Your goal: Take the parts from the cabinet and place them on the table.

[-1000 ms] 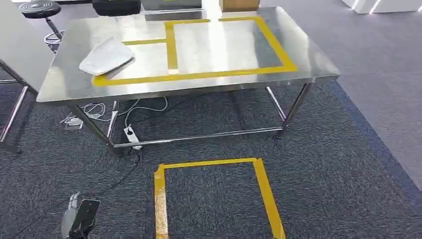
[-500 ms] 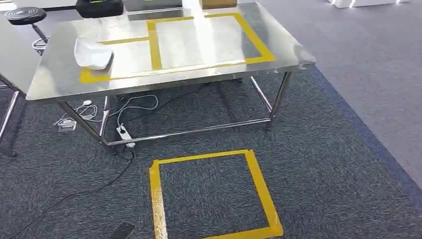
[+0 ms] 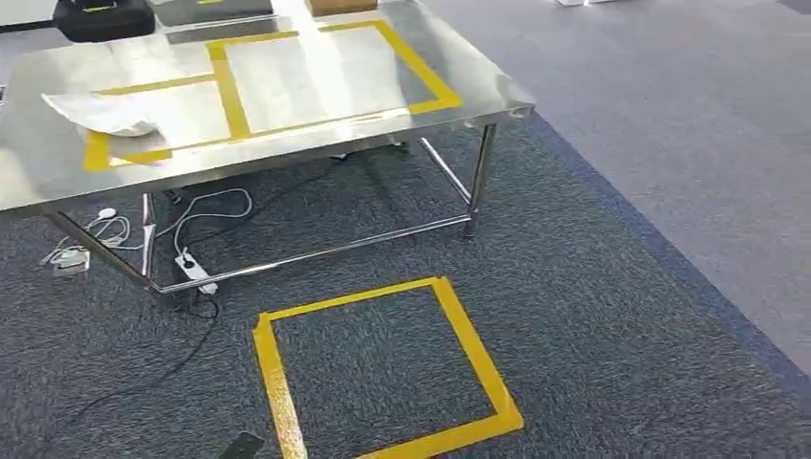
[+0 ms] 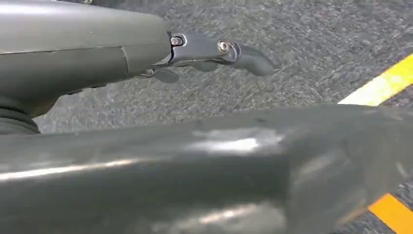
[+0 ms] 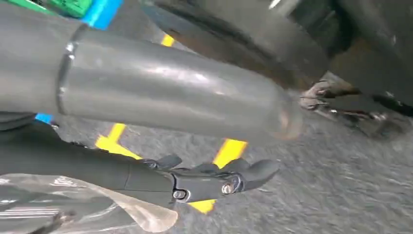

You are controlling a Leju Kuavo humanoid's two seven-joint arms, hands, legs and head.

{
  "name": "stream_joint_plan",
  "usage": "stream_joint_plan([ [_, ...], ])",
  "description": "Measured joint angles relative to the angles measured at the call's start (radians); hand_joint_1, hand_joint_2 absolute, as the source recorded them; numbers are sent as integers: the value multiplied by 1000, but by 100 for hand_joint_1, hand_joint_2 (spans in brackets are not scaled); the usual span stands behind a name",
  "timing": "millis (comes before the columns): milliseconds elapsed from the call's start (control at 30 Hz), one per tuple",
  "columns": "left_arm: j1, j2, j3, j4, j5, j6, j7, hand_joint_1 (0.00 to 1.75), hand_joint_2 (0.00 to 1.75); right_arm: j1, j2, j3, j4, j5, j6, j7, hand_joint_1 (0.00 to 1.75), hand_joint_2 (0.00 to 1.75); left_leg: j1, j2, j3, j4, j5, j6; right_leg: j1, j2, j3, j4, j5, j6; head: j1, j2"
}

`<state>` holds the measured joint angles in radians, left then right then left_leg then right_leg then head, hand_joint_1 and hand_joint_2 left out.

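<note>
Parts land on the steel table (image 3: 316, 76), the biggest thing in the head view. It is marked with yellow tape boxes and stands well apart from the robot across the carpet (image 3: 612, 287). Next in size is the tape square (image 3: 276, 382) on the floor, between the robot and the table. A black case (image 3: 91, 17) sits at the table's far edge. One bagged part (image 3: 105, 113) already lies on the table at its left end, on the corner of the left tape box. It is pale, flat and crumpled-looking. My read is light, floppy and slick, nothing stiff to grab, so pinch a fold near the bag's edge and not the flat middle. Keep it low when setting it down so it doesn't slide on the polished steel. In the right wrist view, clear film (image 5: 122, 209) sits against the underside of the right hand (image 5: 209, 180). It looks like another bag, though that's a guess. The fingers (image 5: 253, 170) stretch forward, and I cannot tell whether anything pinches the film or it just lies there. The left hand (image 4: 214, 51) hangs over the carpet near the tape, fingers straight and loose, holding nothing. The smallest item is a power strip (image 3: 194, 270) with trailing cables under the table. It's a snag risk for the feet if the approach runs close to the frame.
</note>
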<state>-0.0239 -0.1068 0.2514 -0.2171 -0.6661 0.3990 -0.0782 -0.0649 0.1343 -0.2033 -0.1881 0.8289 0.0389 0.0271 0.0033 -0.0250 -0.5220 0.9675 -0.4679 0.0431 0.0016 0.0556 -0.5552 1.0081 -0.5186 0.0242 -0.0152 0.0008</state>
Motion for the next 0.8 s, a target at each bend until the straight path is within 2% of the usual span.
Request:
stream_joint_plan([
  [33, 0, 0, 0, 0, 0, 2, 0, 0, 0, -3, 0, 1, 0, 0, 0, 2, 0, 0, 1, 10, -3, 0, 2, 2, -4, -26, -27, 55, -36, 7, 8, 0],
  [67, 2, 0, 0, 1, 0, 2, 0, 0, 0, -6, 0, 2, 0, 0, -1, 3, 0, 0, 1, 26, -7, 1, 2, 2, -8, -41, -67, 141, -77, 16, 9, 0],
  [100, 6, -2, 0, 3, 0, 2, 0, 0, 0, -7, -3, 2, 0, 0, -1, 5, 0, 0, 1, 42, -9, 3, 2, 2, -13, -46, -101, 217, -107, 24, 8, 0],
  [133, 6, -2, 0, 5, 0, 2, 0, 0, 0, -6, -3, 2, 0, 0, -1, 6, 0, 0, 1, 56, -11, 5, 2, 2, -15, -48, -126, 270, -120, 31, 9, 0],
  [167, 6, -3, 0, 6, 0, 2, 0, 0, 0, -3, -3, 3, 0, 0, -1, 7, 0, 0, 2, 69, -14, 8, 3, 1, -18, -50, -127, 277, -109, 36, 9, 0],
  [200, 5, -5, 0, 6, 0, 2, 0, 0, 0, -2, -5, 3, 0, 0, -1, 8, 0, 0, 4, 81, -16, 12, 3, 0, -22, -54, -104, 238, -78, 41, 9, 0],
  [233, 4, -5, 0, 6, 0, 2, 0, 0, 0, 0, -7, 3, 0, 0, -1, 9, 0, 0, 6, 92, -19, 17, 0, -5, -25, -63, -60, 157, -35, 45, 9, 0],
  [267, 2, -7, 0, 6, 0, 2, 0, 0, 0, -1, -8, 3, 0, 0, -1, 9, 0, 0, 9, 102, -21, 25, -3, -11, -28, -81, -7, 64, 4, 49, 9, 0],
  [300, 2, -7, 0, 6, 0, 2, 0, 0, 0, -3, -9, 3, 0, 0, -1, 9, 0, 0, 9, 113, -23, 33, -6, -18, -28, -112, 28, -8, 6, 54, 9, 0],
  [333, 1, -5, 0, 6, 0, 2, 0, 0, 0, -7, -8, 5, 0, 1, -1, 9, 0, 0, 1, 117, -24, 37, -9, -28, -22, -125, 30, -10, 1, 39, 10, 0],
  [367, 2, -7, 0, 6, 0, 2, 0, 0, 0, -8, -8, 6, 0, 2, -2, 9, 0, 0, 0, 121, -26, 41, -10, -33, -21, -114, 34, -11, 6, 26, 6, 0],
  [400, -1, -8, 0, 6, 0, 2, 0, 0, 0, -4, -8, 8, 0, 3, -2, 16, 0, 0, 1, 129, -23, 39, -5, -39, -19, -105, 16, -6, 8, 15, 2, 0],
  [467, -2, -8, 0, 6, 0, 2, 1, 0, 0, 0, -10, 9, 0, 7, -3, 26, 0, 0, 6, 143, -22, 39, -5, -50, -17, -87, 9, -7, 13, -2, 2, 0],
  [500, -2, -8, 0, 6, 0, 2, 1, 0, 0, -2, -10, 9, 0, 7, -4, 34, 0, 0, 11, 108, -27, 52, -24, -60, -21, -79, 17, -8, 20, -10, 2, 0],
  [533, -1, -8, 0, 6, 0, 2, 1, 0, 0, -4, -10, 9, 0, 8, -4, 43, 0, 0, 11, 69, -41, 90, -64, -61, -21, -71, 12, -8, 24, -16, -2, 0],
  [567, 1, -8, 0, 7, -1, 2, 2, 0, 0, -7, -9, 9, 0, 8, -4, 50, 0, 0, 11, 46, -69, 170, -117, -62, -21, -59, 6, -7, 31, -22, -3, 0],
  [600, 3, -8, 0, 8, -1, 2, 2, 0, 0, -7, -9, 10, 0, 8, -4, 55, 0, 0, 10, 37, -100, 254, -159, -61, -18, -47, 1, -7, 35, -25, -4, 0],
  [633, 4, -8, 0, 10, -1, 2, 2, 0, 0, -7, -9, 10, 0, 9, -3, 63, 0, 0, 9, 34, -124, 319, -183, -59, -16, -34, -3, -7, 38, -26, -4, 0],
  [667, 4, -8, 0, 10, -2, 2, 2, 0, 0, -5, -10, 10, 0, 9, -3, 72, 0, 0, 9, 33, -133, 346, -184, -56, -14, -20, -7, -6, 41, -25, -3, 0],
  [700, 4, -8, 0, 10, -2, 2, 2, 0, 0, -3, -10, 9, 0, 10, -3, 79, 0, 0, 9, 32, -122, 329, -163, -50, -12, -8, -9, -5, 43, -25, -3, 0],
  [733, 4, -9, 0, 10, -3, 3, 2, 0, 0, -3, -10, 10, 0, 11, -3, 85, 0, 0, 7, 29, -92, 269, -122, -43, -10, 8, -11, -4, 45, -25, -3, 0],
  [767, 4, -9, 0, 10, -3, 3, 2, 0, 0, -4, -10, 9, 0, 12, -3, 88, 0, 0, 5, 14, -49, 180, -75, -33, -7, 25, -11, -3, 48, -24, -4, 0],
  [800, 4, -8, 0, 10, -3, 3, 2, 0, 0, -6, -9, 10, 0, 12, -2, 89, 0, 0, 4, -32, -8, 92, -34, -20, -8, 38, -12, -3, 50, -22, -3, 0],
])
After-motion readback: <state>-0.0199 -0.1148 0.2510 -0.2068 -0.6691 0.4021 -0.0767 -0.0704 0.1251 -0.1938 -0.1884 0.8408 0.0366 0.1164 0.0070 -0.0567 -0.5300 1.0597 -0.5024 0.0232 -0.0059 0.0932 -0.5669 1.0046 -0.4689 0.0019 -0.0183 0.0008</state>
